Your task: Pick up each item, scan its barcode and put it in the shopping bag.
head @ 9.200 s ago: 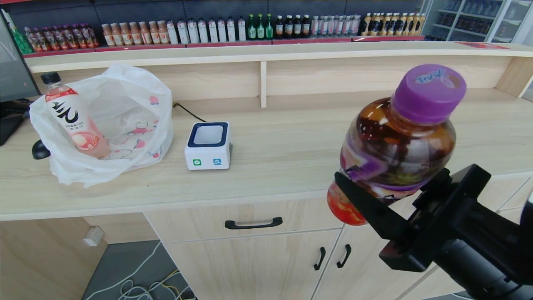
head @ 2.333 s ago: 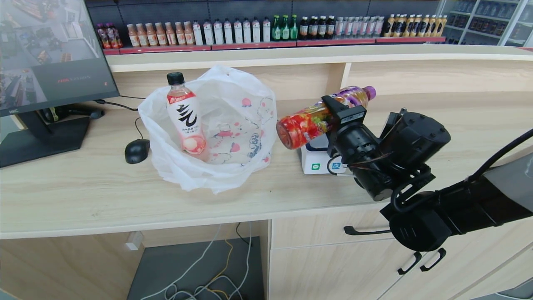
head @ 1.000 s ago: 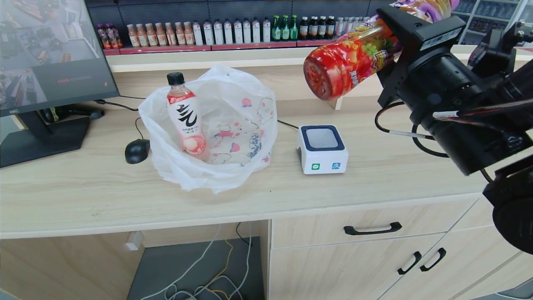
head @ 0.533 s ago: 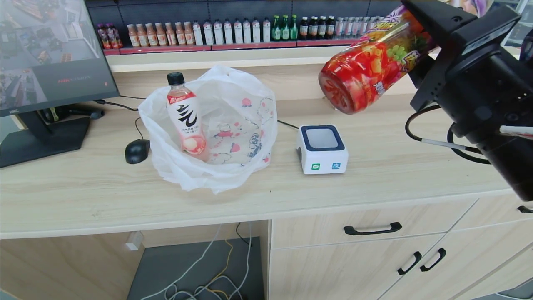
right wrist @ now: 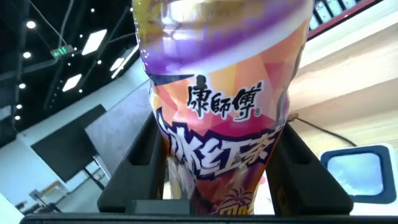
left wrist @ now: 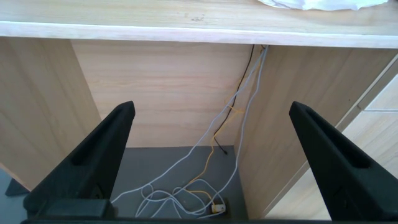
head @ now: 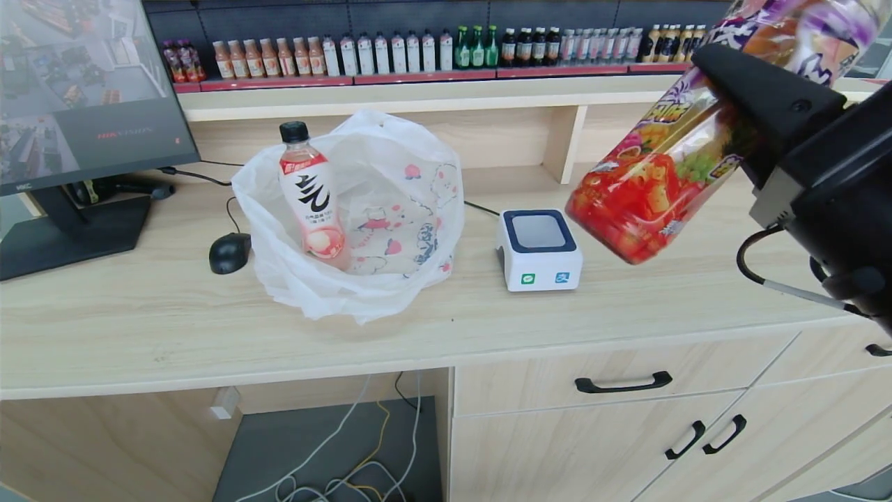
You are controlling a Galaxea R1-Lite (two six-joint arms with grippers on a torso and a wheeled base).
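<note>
Clamping the bottle [head: 644, 199] mid-body, the right pincer [head: 732, 104] likely carried a stiff, slick, heavy load; the left pincer [left wrist: 211, 115] gaped.

Bold characters run across the juice bottle's [right wrist: 221, 124] label, a black brush mark sits on the pink bottle [head: 311, 199], faint red lettering on the monitor [head: 83, 84], and green and blue icons on the scanner [head: 539, 249] front.

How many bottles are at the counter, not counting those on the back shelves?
2. One pink bottle stands in the bag; one tea bottle is held tilted by the right tool above the counter, right of the scanner. The bag may hide more.
</note>
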